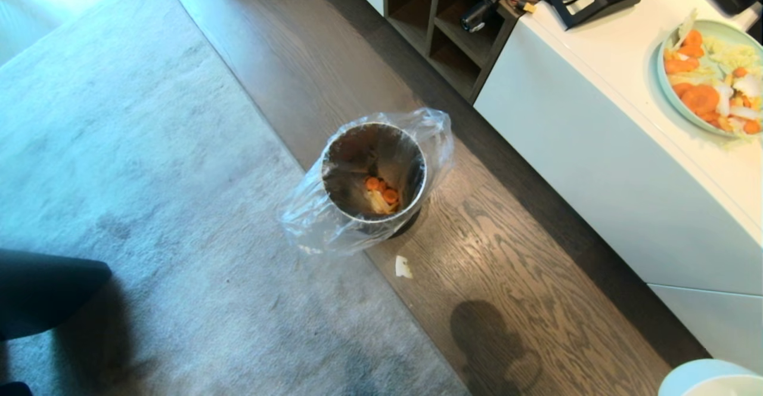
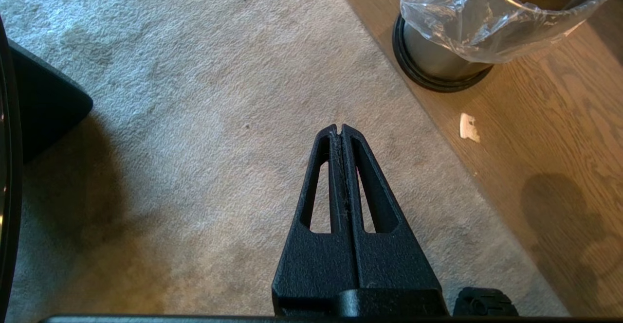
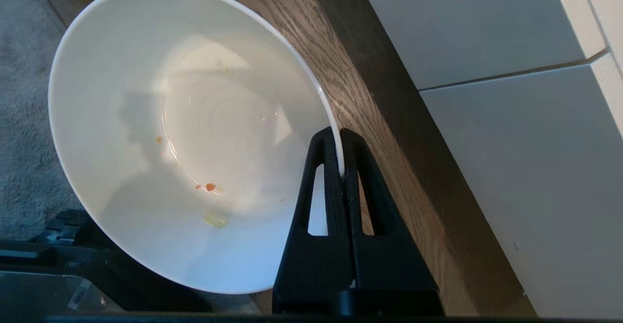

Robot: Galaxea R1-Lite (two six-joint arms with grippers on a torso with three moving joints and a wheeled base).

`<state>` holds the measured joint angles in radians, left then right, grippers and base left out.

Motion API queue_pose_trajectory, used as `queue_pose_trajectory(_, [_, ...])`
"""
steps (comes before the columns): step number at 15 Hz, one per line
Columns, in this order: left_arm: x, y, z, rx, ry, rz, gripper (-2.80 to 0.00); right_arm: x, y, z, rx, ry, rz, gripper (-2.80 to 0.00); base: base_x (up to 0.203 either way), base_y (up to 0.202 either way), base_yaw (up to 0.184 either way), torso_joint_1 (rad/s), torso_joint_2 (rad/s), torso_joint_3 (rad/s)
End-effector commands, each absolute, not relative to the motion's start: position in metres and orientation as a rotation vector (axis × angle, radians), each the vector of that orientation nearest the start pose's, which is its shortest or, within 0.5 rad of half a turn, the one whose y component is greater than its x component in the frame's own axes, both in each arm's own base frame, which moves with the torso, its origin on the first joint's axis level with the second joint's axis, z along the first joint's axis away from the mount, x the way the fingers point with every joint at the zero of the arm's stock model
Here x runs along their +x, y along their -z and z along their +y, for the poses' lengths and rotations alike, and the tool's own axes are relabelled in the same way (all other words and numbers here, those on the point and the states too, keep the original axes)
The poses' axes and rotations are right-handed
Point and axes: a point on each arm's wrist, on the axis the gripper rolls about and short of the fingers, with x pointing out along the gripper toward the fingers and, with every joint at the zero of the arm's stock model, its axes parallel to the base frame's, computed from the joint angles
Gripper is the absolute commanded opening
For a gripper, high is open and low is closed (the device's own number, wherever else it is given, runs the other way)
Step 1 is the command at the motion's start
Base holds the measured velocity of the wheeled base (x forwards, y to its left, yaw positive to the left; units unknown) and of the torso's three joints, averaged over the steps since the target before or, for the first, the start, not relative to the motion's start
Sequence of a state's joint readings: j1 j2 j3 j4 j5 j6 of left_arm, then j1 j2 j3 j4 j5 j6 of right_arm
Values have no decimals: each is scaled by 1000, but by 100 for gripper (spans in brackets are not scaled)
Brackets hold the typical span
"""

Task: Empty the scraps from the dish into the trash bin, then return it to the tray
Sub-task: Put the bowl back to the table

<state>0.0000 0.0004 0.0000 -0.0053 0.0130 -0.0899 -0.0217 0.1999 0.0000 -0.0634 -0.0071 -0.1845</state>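
Right claw clamped on the dish rim, left claw closed and empty.

The right claw [image 3: 339, 140] sits at the lower middle of the right wrist view, its two black slotted fingers [image 3: 362, 187] pressed together with the thin white rim of the dish [image 3: 146, 133] pinched between their tips; the dish hangs tilted, its inside facing the wrist. The left claw [image 2: 339, 129] rises from the bottom centre of the left wrist view, pointing nearly level, fingers [image 2: 321, 177] pressed flat against each other along their whole length, holding nothing. Neither arm shows in the head view.
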Motion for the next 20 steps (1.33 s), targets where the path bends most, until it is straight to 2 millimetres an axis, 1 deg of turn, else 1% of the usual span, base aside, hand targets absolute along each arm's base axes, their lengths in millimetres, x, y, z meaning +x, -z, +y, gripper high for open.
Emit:
queue_pose_trajectory(1, [-23,-76,0,-91,-14,-7,-280,-15,-83,0,-185,-3,40,-280,0,0,0,0,0,0])
queue_pose_trajectory(4, [-23,-76,0,-91,-14,-7,-280,-23,-76,1,-174,-53,-7,-280,0,0,0,0,0,0])
queue_pose_trajectory(9, [-23,-76,0,-91,-14,-7,-280,-23,-75,1,-111,-55,-3,-280,0,0,0,0,0,0])
queue_pose_trajectory(20, [-23,-76,0,-91,-14,-7,-280,-23,-75,1,-109,-54,-2,-280,0,0,0,0,0,0])
